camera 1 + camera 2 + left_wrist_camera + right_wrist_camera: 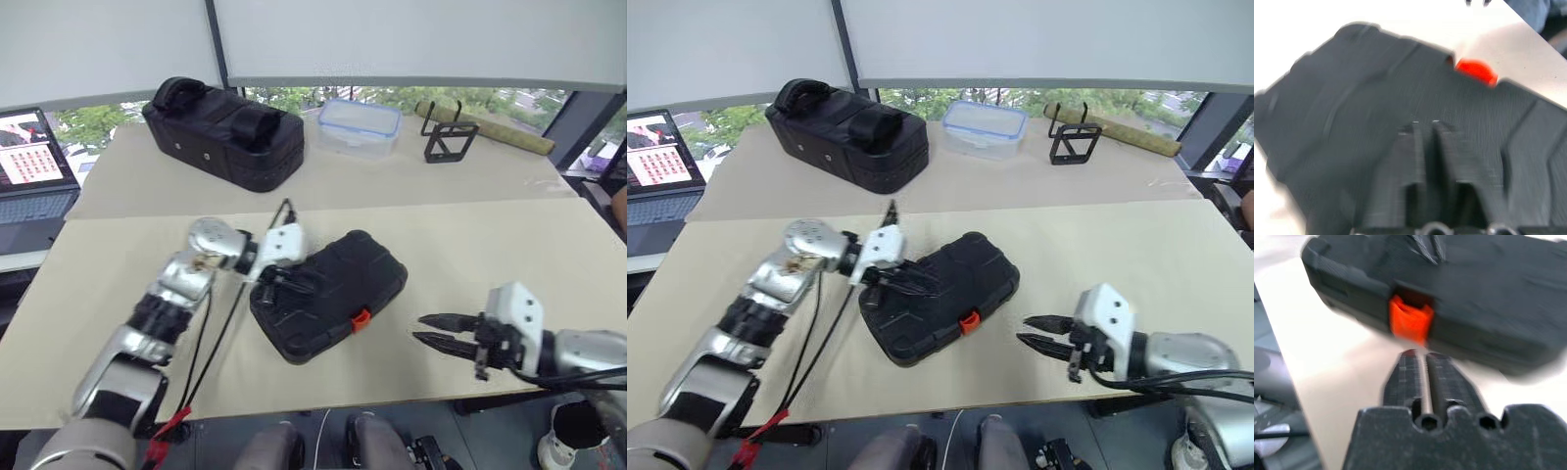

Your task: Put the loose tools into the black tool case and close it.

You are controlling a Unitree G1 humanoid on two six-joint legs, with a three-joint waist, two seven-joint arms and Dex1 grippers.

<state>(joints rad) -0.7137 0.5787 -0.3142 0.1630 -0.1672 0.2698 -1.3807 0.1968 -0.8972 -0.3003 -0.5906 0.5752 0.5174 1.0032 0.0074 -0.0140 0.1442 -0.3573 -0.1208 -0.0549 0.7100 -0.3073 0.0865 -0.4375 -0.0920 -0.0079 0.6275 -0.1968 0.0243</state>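
The left tool (pixel 277 277), fingers barely parted, rests over the lid of the closed black tool case (pixel 328 294) lying mid-table (pixel 509 245). Its orange latch (pixel 361 318) faces the right tool (pixel 431 331), slightly apart, empty, just beside. Risk: an unsnapped latch lets the lid spring open.

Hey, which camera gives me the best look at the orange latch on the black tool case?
The right wrist view: the orange latch faces that camera up close, set in the front edge of the shut black tool case. The left wrist view catches it edge-on past the lid. Both eye views show it small, on the case's near edge.
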